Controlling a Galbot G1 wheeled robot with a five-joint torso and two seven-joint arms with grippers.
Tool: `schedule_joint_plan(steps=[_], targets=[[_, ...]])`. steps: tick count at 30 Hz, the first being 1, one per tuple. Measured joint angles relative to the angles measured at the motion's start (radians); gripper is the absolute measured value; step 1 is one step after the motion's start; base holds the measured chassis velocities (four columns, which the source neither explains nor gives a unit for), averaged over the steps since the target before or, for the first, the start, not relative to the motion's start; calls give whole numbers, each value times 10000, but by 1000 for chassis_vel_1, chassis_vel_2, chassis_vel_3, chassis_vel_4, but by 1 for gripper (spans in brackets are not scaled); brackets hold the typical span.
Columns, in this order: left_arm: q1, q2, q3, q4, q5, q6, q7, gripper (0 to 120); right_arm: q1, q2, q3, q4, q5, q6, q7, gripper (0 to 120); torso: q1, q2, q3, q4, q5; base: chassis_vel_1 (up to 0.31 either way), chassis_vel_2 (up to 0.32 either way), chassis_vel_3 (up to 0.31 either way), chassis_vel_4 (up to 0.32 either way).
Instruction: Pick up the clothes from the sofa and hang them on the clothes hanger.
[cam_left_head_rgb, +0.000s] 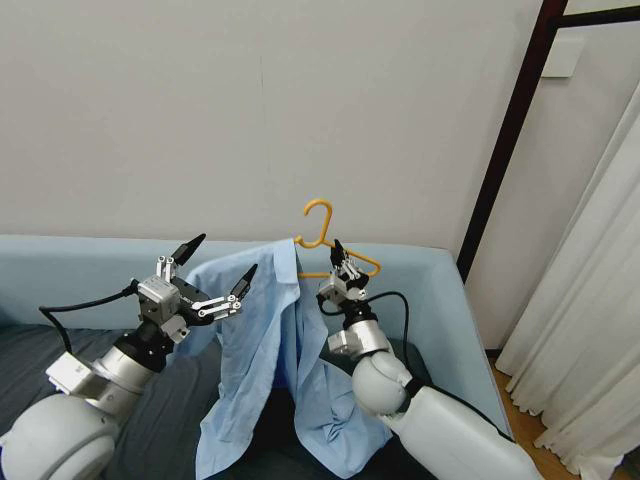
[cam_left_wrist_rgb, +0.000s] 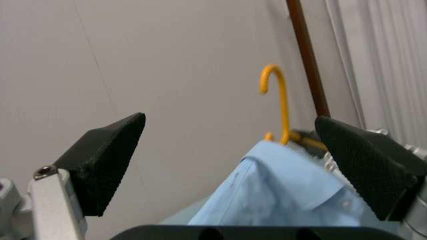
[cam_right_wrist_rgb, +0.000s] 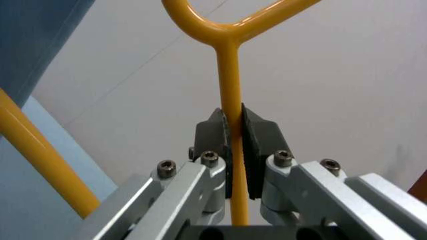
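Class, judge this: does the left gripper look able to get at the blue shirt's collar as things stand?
Probably yes: the left gripper is open, close beside the collar, with nothing between; the right gripper holds the hanger from the other side.

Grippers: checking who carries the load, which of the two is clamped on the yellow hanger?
The right gripper: its fingers are shut on the bar of the yellow hanger. The left gripper is open beside the blue shirt, holding nothing.

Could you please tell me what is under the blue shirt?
A yellow hanger, gripped by the right claw; its hook and one arm show, the shirt covers the rest.
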Motion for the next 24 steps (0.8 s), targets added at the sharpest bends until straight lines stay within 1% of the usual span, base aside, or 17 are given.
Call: schedule_joint_plan(steps=[3,4,6,7,9,12,15,16,18,19,20,21,22,24], targets=[[-216,676,105,621,-912,293,591,100,-32,37,-23,9,-239,115,1,4,0,0,0,3,-1,0,0,0,0],[-216,676,105,621,-912,293,591,100,-32,37,-23,9,-239,115,1,4,0,0,0,3,-1,0,0,0,0],[-260,912,126,824,-1122,347,909,100,24,73,-77,14,-335,175,-16,4,1,0,0,2,1,0,0,0,0],[-299,1157,150,1066,-1220,363,1290,100,119,127,-155,25,-459,243,-37,4,0,0,0,3,1,0,0,0,0],[-327,1248,180,1164,-1256,361,1435,100,150,151,-190,35,-525,271,-52,4,0,0,0,3,1,0,0,0,0],[-484,1702,347,1646,-1595,342,2376,100,188,219,-283,73,-1040,508,-115,4,0,0,0,4,0,0,0,0,0],[-646,1909,510,1987,-1862,326,3134,100,93,209,-284,43,-1421,720,-128,4,1,0,0,3,3,0,0,0,0],[-646,1909,510,1987,-1862,326,3134,100,93,209,-284,43,-1421,720,-128,4,1,0,0,3,3,0,0,0,0],[-756,1943,645,2208,-2098,330,3709,98,-4,180,-259,42,-1641,844,-127,4,1,0,0,1,3,0,0,0,0],[-763,1946,677,2294,-2217,331,4036,94,-36,178,-212,43,-1722,889,-124,4,1,0,0,1,3,0,0,0,0],[-763,1946,677,2294,-2217,331,4036,94,-36,178,-212,43,-1722,889,-124,4,1,0,0,1,3,0,0,0,0],[-762,1944,694,2364,-2308,332,4330,90,-61,174,-157,43,-1822,939,-116,4,0,0,0,2,2,0,0,0,0],[-761,1929,706,2450,-2419,331,4711,84,-85,174,-100,47,-1946,1004,-106,4,0,0,0,2,3,0,0,0,0],[-749,1862,721,2561,-2565,323,5241,77,-122,178,-25,86,-2116,1082,-87,4,0,0,0,2,3,0,0,0,0]])
